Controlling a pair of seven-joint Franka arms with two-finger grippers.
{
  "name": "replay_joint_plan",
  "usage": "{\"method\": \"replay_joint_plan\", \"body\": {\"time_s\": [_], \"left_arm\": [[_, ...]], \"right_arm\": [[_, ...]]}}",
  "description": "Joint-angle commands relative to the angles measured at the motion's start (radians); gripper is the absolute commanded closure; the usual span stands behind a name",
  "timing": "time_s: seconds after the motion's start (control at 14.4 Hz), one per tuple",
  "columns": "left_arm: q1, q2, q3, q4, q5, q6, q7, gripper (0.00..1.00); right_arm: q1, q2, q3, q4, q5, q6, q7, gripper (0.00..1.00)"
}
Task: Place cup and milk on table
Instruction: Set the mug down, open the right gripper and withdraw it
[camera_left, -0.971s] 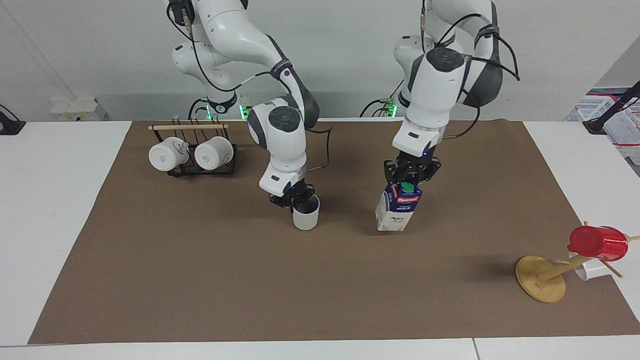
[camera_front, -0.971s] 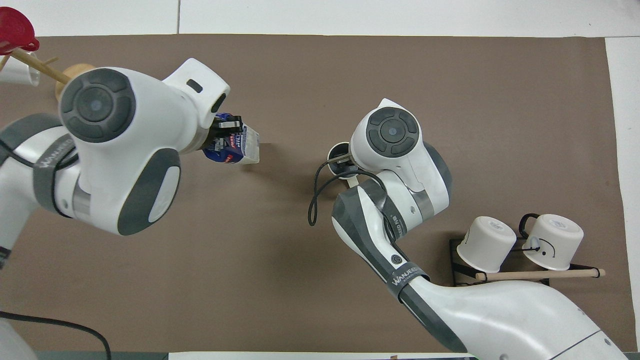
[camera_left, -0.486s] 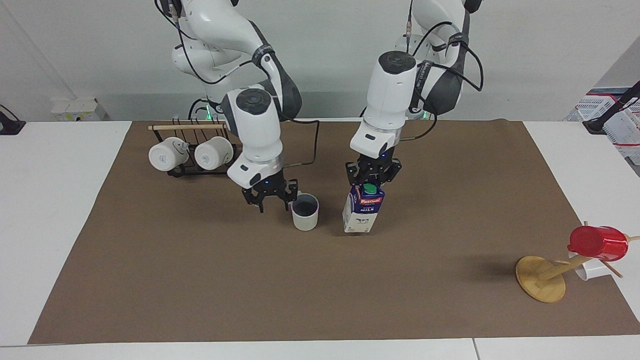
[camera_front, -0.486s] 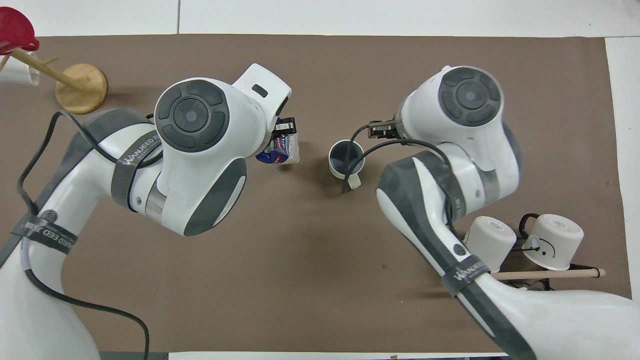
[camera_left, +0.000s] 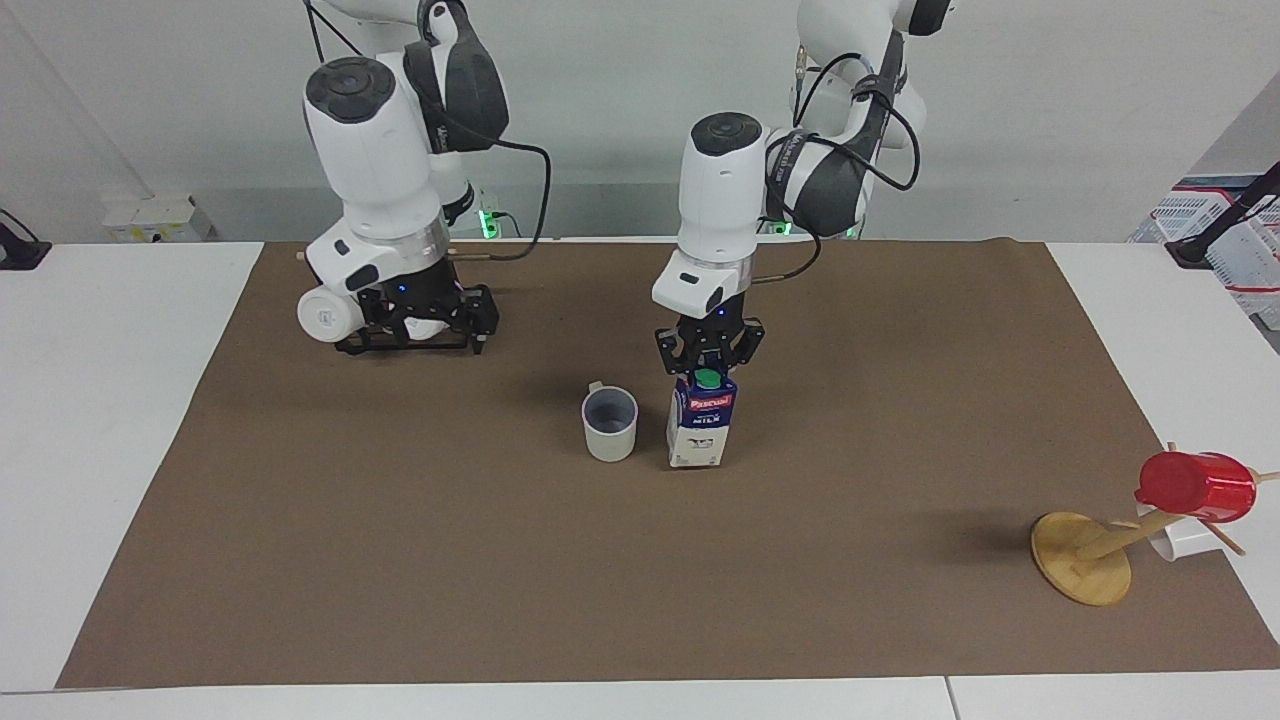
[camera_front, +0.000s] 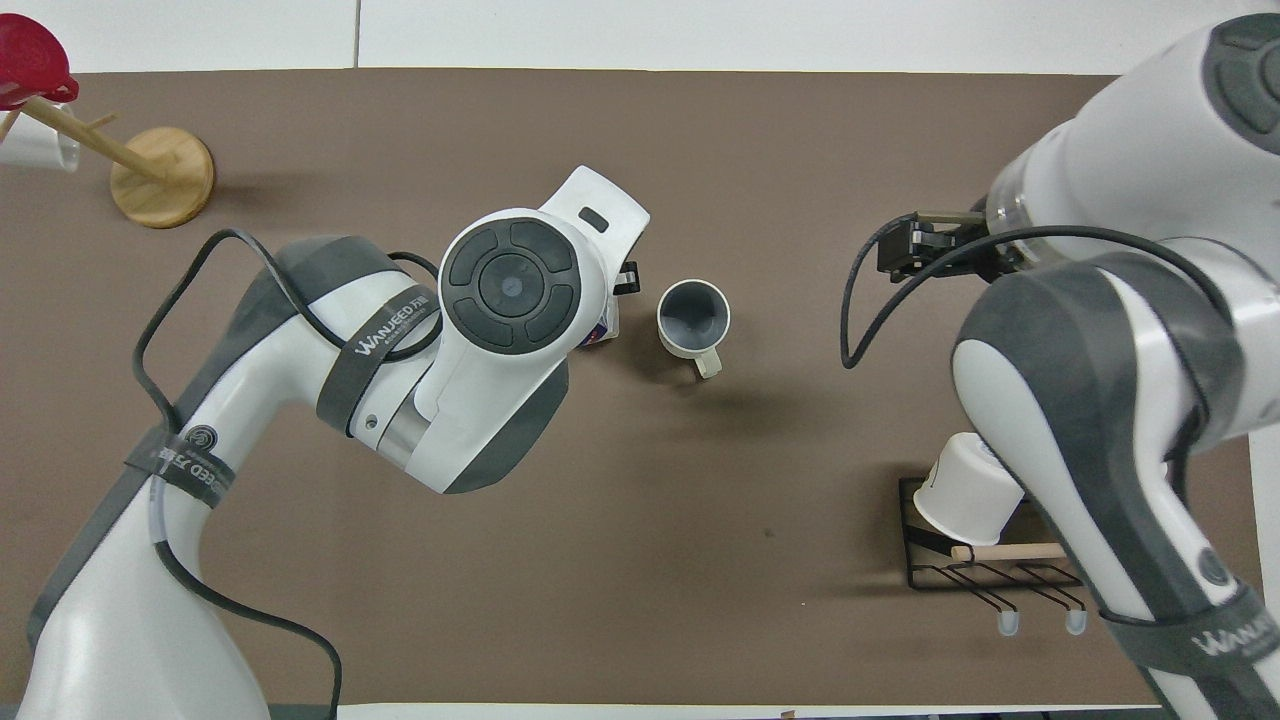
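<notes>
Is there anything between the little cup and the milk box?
No. In the facing view the cup and the milk stand side by side with only a bare strip of brown table between them.

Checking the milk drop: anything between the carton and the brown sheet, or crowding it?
Nothing visible. The milk stands upright on the table beside the cup, apart from it, with the left pincer at its top. The right pincer is up in front of the mug rack, empty.

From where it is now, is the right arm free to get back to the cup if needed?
Probably yes. The cup stands alone on the table, open side up, with bare sheet toward the right gripper, which is open over the mug rack. Only the milk stands close beside it.
</notes>
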Motion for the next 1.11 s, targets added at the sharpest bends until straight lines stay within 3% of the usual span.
{"method": "replay_joint_plan", "body": {"time_s": [0.0, 0.21, 0.42, 0.55, 0.69, 0.76, 0.83, 0.9, 1.04], "left_arm": [[-0.03, 0.0, 0.013, -0.005, 0.028, 0.009, -0.053, 1.0], [-0.045, 0.006, 0.013, -0.005, 0.028, 0.007, -0.113, 1.0], [-0.057, 0.005, 0.013, -0.009, 0.028, 0.005, -0.113, 1.0], [-0.065, 0.003, 0.012, -0.018, 0.028, 0.01, -0.113, 1.0], [-0.067, 0.003, 0.012, -0.023, 0.028, 0.018, -0.111, 1.0], [-0.064, 0.002, 0.01, -0.023, 0.027, 0.015, -0.113, 0.77], [-0.059, 0.002, 0.01, -0.023, 0.027, 0.016, -0.114, 0.3], [-0.057, 0.002, 0.01, -0.023, 0.027, 0.009, -0.113, 0.0], [-0.054, -0.004, 0.01, -0.021, 0.025, 0.01, -0.113, 0.0]], "right_arm": [[-0.072, -0.093, 0.01, -0.098, -0.005, -0.069, -0.044, 0.0], [-0.17, -0.184, 0.009, -0.196, -0.005, -0.083, -0.171, 0.0], [-0.263, -0.204, 0.007, -0.195, -0.005, -0.1, -0.3, 0.0], [-0.294, -0.207, 0.006, -0.168, -0.007, -0.129, -0.332, 0.0], [-0.301, -0.169, 0.007, -0.045, -0.008, -0.228, -0.329, 0.0], [-0.296, -0.132, 0.009, 0.028, -0.01, -0.262, -0.328, 0.0], [-0.293, -0.109, 0.009, 0.076, -0.01, -0.27, -0.328, 0.0], [-0.293, -0.097, 0.013, 0.096, -0.007, -0.268, -0.328, 0.0], [-0.294, -0.095, 0.016, 0.115, 0.002, -0.281, -0.329, 0.0]]}}
